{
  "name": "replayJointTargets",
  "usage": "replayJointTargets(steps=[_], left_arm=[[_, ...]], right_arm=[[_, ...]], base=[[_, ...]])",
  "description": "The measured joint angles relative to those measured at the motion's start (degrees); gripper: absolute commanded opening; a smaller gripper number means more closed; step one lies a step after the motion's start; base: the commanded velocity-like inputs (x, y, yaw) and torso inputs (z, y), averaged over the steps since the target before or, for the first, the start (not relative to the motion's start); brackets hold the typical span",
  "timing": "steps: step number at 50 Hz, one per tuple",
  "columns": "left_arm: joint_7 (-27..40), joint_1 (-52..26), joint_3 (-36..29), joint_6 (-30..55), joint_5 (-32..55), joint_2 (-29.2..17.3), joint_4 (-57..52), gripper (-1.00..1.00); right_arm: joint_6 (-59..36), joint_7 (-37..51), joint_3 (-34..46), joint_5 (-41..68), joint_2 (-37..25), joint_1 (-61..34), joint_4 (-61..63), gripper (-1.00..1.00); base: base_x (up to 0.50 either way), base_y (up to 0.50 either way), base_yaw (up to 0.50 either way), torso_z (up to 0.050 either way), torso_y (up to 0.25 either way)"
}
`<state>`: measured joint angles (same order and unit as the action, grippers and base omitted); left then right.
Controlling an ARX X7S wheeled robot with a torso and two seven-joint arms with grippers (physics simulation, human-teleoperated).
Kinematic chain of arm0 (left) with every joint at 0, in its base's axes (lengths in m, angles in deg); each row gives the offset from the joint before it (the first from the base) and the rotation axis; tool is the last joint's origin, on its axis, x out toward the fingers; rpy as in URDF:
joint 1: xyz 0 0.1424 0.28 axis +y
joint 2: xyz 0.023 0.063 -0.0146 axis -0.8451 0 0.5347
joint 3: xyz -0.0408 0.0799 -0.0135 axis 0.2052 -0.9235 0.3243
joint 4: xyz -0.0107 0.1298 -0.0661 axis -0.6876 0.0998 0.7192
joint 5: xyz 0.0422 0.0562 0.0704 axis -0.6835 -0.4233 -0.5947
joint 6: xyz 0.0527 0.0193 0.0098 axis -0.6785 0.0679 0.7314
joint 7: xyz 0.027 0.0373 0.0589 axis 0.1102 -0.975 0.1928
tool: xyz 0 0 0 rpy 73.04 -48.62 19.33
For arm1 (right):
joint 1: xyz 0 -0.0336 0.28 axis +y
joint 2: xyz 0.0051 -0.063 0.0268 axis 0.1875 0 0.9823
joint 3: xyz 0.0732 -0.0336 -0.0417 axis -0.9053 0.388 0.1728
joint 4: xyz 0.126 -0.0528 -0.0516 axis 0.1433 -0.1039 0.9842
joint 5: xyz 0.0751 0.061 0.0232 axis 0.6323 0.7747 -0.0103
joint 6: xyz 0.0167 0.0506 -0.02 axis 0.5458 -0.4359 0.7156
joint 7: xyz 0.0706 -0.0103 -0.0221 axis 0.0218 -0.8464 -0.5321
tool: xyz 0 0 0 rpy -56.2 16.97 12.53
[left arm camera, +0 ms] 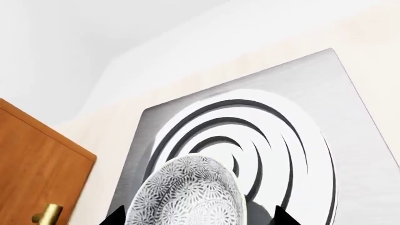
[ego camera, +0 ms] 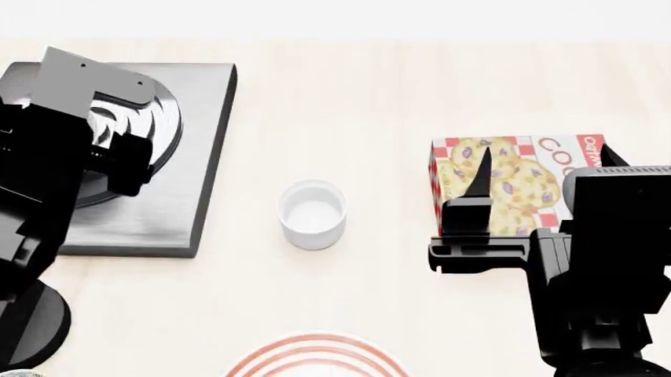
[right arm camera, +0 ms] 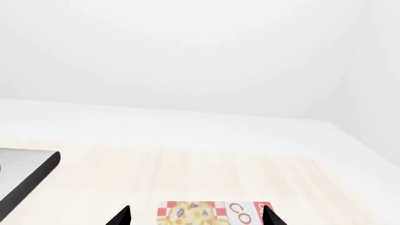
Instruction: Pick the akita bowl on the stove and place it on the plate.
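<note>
The akita bowl (left arm camera: 187, 192), white with a dark floral speckle, sits on the burner rings of the stove (left arm camera: 350, 122). My left gripper (left arm camera: 200, 218) is open, with one black fingertip (left arm camera: 115, 218) close beside the bowl's rim and the other (left arm camera: 284, 215) well clear of it. In the head view my left arm (ego camera: 63, 149) covers the stove (ego camera: 199, 181) and hides the bowl. The plate (ego camera: 314, 357), white with red rings, shows only its far rim at the near edge. My right gripper (ego camera: 545, 169) hangs open and empty over a cookie box (ego camera: 514, 184).
A small plain white cup (ego camera: 313, 214) stands mid-table between the stove and the cookie box (right arm camera: 206, 213). The round black base of my left arm is near the stove's front corner. A brown wooden cabinet with a brass handle (left arm camera: 31, 164) is beside the counter.
</note>
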<state>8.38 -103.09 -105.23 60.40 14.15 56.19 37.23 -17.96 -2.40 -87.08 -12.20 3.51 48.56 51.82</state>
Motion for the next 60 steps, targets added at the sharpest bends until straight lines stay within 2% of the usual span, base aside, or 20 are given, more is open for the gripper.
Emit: replayJointTargets(steps=[60], left_arm=[[-0.21, 1.57, -0.60, -0.56, 0.94, -0.79, 2.85, 1.00]], right_arm=[[0.96, 0.88, 0.42, 1.08, -0.67, 0.15, -0.66, 1.00]], base=[[0.00, 0.00, 0.00, 0.000, 0.000]])
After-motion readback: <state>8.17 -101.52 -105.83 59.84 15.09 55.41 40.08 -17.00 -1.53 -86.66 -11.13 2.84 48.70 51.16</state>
